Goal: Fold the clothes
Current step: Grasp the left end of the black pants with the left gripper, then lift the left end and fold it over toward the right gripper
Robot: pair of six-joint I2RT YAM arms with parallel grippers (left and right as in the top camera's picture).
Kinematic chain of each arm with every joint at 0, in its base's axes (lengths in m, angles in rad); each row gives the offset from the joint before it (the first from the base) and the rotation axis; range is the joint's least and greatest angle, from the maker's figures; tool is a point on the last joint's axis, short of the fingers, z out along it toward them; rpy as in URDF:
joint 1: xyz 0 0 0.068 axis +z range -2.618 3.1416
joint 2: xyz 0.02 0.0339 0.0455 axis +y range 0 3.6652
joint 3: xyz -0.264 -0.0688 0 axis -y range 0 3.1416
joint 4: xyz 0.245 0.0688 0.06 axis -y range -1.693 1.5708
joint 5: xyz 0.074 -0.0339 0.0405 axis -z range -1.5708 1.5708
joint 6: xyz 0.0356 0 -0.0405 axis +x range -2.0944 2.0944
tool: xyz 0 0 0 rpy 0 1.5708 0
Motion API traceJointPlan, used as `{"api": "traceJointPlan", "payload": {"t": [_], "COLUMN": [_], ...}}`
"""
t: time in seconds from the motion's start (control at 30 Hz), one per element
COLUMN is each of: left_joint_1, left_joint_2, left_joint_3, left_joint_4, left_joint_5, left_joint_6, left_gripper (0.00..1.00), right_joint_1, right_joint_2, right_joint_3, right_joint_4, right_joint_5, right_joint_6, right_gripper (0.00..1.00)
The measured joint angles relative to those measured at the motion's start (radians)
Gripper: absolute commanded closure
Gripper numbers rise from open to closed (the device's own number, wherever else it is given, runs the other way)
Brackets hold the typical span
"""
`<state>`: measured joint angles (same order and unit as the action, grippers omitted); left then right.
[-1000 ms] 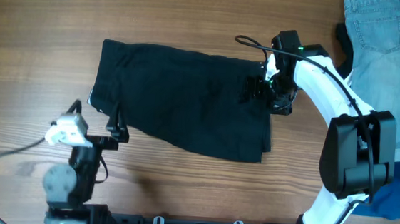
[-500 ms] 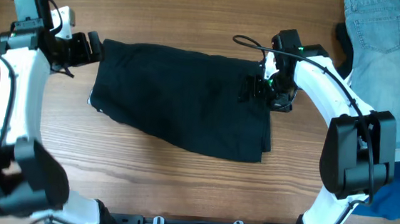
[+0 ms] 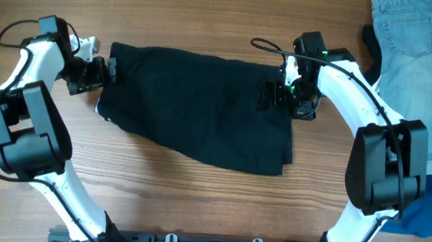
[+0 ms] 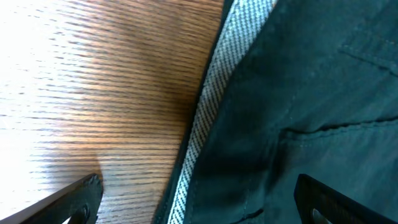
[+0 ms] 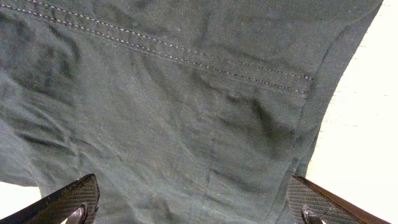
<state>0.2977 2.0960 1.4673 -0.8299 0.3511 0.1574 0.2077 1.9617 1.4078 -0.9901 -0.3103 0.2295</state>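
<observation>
— Since the black garment (image 3: 194, 104) lies spread flat in the middle of the table (image 3: 193, 212), what has changed?
— The left tool (image 3: 110, 72) has swung in from seven o'clock to its nine o'clock edge. Its jaws are wide, straddling the pale waist edge (image 4: 208, 118) and gripping nothing.
— And three o'clock?
— The right tool (image 3: 266, 96) stays over the cloth, wide open and empty. With both ends covered, I judge a fold can begin.
</observation>
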Motion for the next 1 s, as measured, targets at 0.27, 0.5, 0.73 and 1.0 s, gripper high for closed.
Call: {"api": "traceJointPlan", "payload": {"t": [0.27,0.5,0.73,1.0], "left_joint_1": [-0.033,-0.061,0.136,-0.042], "left_joint_2": [0.026,0.034,0.036,-0.101], "left_joint_3": [0.002,0.002,0.247,0.357], "left_joint_4": [-0.076,-0.087,-0.325,-0.453], "left_joint_5": [0.111,0.113,0.020,0.057], "left_joint_6": [0.107,0.101,0.036,-0.006], "left_gripper": [0.66,0.96,0.96,0.96], "right_joint_1": [0.000,0.000,0.001,0.069], "right_joint_2": [0.000,0.000,0.000,0.000], "right_joint_3": [0.000,0.000,0.000,0.000], "right_joint_4": [0.005,0.003,0.041,0.126], "right_joint_5": [0.000,0.000,0.000,0.000], "right_joint_6": [0.000,0.000,0.002,0.005], "right_gripper": [0.02,0.00,0.00,0.00]}}
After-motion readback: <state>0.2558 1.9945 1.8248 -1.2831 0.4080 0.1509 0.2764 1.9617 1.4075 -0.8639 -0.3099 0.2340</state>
